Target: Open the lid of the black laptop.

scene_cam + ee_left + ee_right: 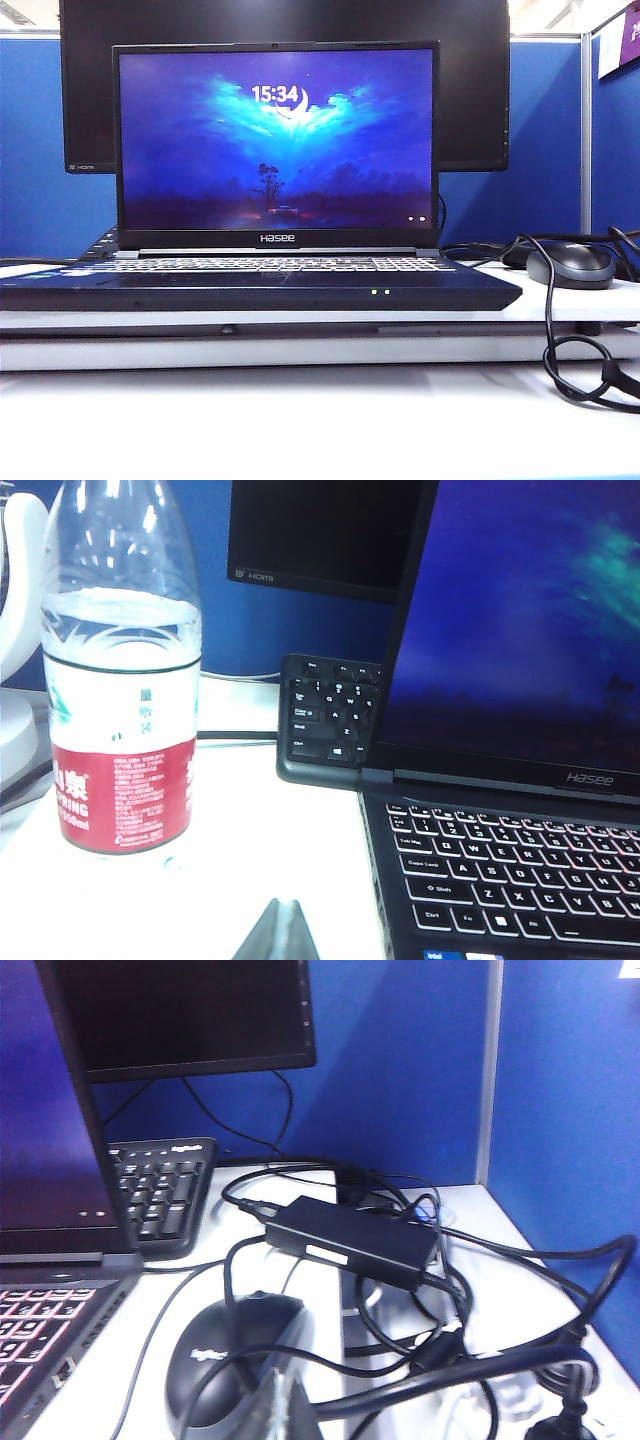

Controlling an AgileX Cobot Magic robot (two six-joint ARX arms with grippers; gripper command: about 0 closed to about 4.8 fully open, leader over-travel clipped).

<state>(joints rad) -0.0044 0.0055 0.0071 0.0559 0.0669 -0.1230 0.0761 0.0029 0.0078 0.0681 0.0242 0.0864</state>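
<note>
Only a dark tip of the left claw [278, 932] pokes in over the white counter [240, 820] near a water bottle [120, 680], and a sliver of the right claw [283, 1400] sits by the mouse [225, 1365], and both are shut. The black laptop [260, 285] sits mid-counter, the lid [277, 140] up and screen lit, blue partition walls [30, 150] behind. The monitor [470, 90] is mostly blocked, the separate keyboard [325, 715] half hidden, and cables [430, 1290] tangle around a power brick [350, 1240].
</note>
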